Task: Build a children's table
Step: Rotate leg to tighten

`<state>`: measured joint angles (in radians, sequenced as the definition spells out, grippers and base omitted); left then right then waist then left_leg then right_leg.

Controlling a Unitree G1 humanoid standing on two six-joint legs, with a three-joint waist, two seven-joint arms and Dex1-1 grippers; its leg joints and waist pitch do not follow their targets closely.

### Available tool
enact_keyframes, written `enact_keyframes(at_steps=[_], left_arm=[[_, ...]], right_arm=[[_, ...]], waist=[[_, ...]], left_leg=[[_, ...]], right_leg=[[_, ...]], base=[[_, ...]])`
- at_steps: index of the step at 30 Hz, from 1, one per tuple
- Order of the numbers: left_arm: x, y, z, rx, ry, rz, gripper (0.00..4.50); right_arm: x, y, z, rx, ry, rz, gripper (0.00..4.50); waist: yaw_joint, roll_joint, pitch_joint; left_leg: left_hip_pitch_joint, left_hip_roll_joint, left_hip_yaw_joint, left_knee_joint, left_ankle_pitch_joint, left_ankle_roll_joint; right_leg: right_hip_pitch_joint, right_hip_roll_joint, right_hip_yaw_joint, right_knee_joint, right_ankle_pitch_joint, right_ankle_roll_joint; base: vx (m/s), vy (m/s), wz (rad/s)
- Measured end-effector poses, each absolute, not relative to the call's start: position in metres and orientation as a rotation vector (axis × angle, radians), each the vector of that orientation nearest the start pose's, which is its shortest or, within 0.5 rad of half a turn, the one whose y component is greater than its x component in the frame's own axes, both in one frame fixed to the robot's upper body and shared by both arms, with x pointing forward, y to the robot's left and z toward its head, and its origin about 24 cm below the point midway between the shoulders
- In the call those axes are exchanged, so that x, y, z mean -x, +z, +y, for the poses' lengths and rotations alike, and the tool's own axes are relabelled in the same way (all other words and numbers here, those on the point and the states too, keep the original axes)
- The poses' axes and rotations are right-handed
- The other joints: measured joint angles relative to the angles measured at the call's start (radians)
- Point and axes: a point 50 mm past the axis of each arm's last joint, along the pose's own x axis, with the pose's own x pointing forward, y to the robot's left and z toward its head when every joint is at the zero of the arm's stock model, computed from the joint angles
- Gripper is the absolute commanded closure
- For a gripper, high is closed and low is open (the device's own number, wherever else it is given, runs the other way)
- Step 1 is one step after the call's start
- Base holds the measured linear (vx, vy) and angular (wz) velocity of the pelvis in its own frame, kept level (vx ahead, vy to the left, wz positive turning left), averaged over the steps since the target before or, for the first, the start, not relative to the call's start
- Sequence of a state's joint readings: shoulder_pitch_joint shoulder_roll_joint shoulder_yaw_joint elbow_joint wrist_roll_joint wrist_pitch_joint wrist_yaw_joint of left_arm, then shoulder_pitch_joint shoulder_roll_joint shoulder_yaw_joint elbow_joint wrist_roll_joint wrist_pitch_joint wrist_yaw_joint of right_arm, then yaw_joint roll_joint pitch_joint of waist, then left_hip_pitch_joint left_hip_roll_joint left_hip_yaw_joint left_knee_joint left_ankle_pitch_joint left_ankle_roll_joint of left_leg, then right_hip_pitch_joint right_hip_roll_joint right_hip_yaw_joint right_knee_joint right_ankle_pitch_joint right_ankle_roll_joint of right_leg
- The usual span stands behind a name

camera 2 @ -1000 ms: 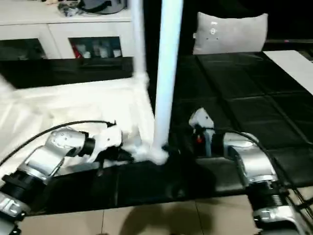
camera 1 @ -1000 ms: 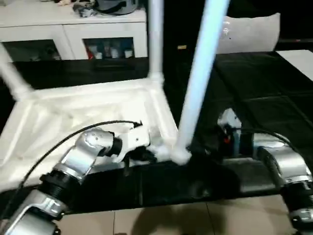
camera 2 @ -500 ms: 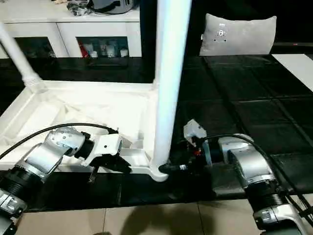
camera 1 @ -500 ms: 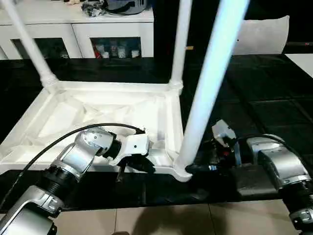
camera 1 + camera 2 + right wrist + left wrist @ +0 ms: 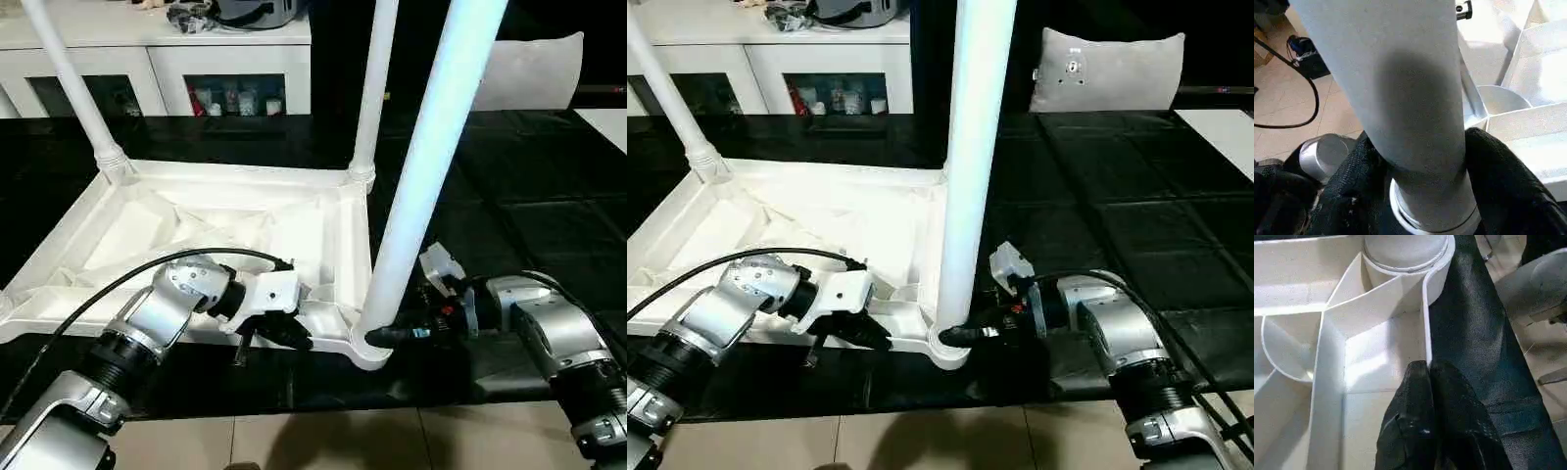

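Note:
The children's table lies upside down, its ribbed white top on the black mat. Three white legs stand in corner sockets: far left, far right and near right. My left gripper is shut on the top's near rim, close to the near right socket; in the left wrist view its fingers pinch the thin rim wall. My right gripper reaches in from the right at the foot of the near right leg. Its fingers press both sides of that leg, just above the socket.
A white cabinet with glass doors stands behind the table. A grey cushion sits at the back right. The black mat stretches to the right, with a white sheet at its far edge. Tiled floor lies in front.
My right gripper's fingers have closed in around the foot of the near right leg. The left gripper keeps its hold on the rim. The camera has shifted.

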<state>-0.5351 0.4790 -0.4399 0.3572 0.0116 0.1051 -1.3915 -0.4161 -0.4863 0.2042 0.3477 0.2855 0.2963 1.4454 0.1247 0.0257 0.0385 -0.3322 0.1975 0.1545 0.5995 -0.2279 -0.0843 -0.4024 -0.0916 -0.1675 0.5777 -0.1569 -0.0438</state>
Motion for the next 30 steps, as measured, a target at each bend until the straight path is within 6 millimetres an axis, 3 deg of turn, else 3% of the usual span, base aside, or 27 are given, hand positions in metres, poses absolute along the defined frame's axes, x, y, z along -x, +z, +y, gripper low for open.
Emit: enact_keyframes(at_steps=[5,10,13,18,21,22,24,30], left_arm=[[-0.296,0.057,0.126,-0.502,-1.424,0.515,4.50],[-0.307,0.052,0.112,-0.403,-1.180,0.523,4.50],[-0.308,0.051,0.102,-0.360,-1.108,0.516,4.50],[-0.309,0.053,0.095,-0.347,-1.058,0.509,4.50],[-0.306,0.055,0.087,-0.350,-1.100,0.494,4.50],[-0.305,0.055,0.085,-0.358,-1.123,0.488,4.50],[-0.305,0.055,0.088,-0.372,-1.138,0.484,4.50],[-0.303,0.056,0.102,-0.443,-1.213,0.475,4.50]], right_arm=[[-0.291,0.058,-0.154,0.020,1.275,0.393,2.45],[-0.316,0.057,-0.139,-0.013,0.911,0.375,2.49],[-0.322,0.055,-0.133,-0.043,0.772,0.354,2.49],[-0.326,0.054,-0.129,-0.044,0.689,0.296,1.84],[-0.324,0.052,-0.133,-0.053,0.689,0.302,1.79],[-0.323,0.052,-0.136,-0.049,0.701,0.300,1.54],[-0.319,0.053,-0.140,-0.049,0.731,0.295,1.38],[-0.310,0.058,-0.157,-0.017,0.876,0.289,0.95]], waist=[[-0.023,-0.001,0.000],[-0.079,-0.001,0.000],[-0.096,-0.003,0.000],[-0.094,-0.002,0.000],[-0.079,-0.001,0.000],[-0.069,0.000,0.000],[-0.059,0.000,0.000],[-0.051,0.000,0.001]], left_leg=[[0.001,0.000,0.000,0.001,0.002,-0.003],[0.001,0.000,0.000,0.003,0.001,-0.006],[0.001,0.000,-0.001,0.002,0.000,-0.006],[-0.001,0.001,-0.002,-0.001,0.000,-0.006],[-0.003,0.000,-0.004,-0.002,0.002,0.000],[-0.003,0.000,-0.004,-0.002,0.001,0.001],[-0.004,0.000,-0.004,-0.002,0.000,0.001],[-0.002,0.000,-0.003,-0.002,0.001,0.001]], right_leg=[[0.000,0.000,0.000,0.000,0.000,0.000],[0.001,0.000,0.000,-0.002,0.001,0.000],[0.000,0.000,-0.001,-0.002,0.001,0.000],[-0.001,0.000,-0.003,-0.002,0.001,0.000],[-0.001,0.000,-0.003,-0.002,0.001,0.000],[-0.002,0.000,-0.003,-0.002,0.000,0.000],[-0.002,0.000,-0.003,-0.002,0.000,0.000],[-0.002,0.000,-0.002,-0.001,0.000,-0.001]], base=[[0.000,0.000,0.00],[0.000,0.000,0.00],[0.000,0.000,0.00],[0.000,0.000,0.00],[0.000,0.000,0.00],[0.000,0.000,0.00],[0.000,0.000,0.00],[0.000,0.000,0.00]])
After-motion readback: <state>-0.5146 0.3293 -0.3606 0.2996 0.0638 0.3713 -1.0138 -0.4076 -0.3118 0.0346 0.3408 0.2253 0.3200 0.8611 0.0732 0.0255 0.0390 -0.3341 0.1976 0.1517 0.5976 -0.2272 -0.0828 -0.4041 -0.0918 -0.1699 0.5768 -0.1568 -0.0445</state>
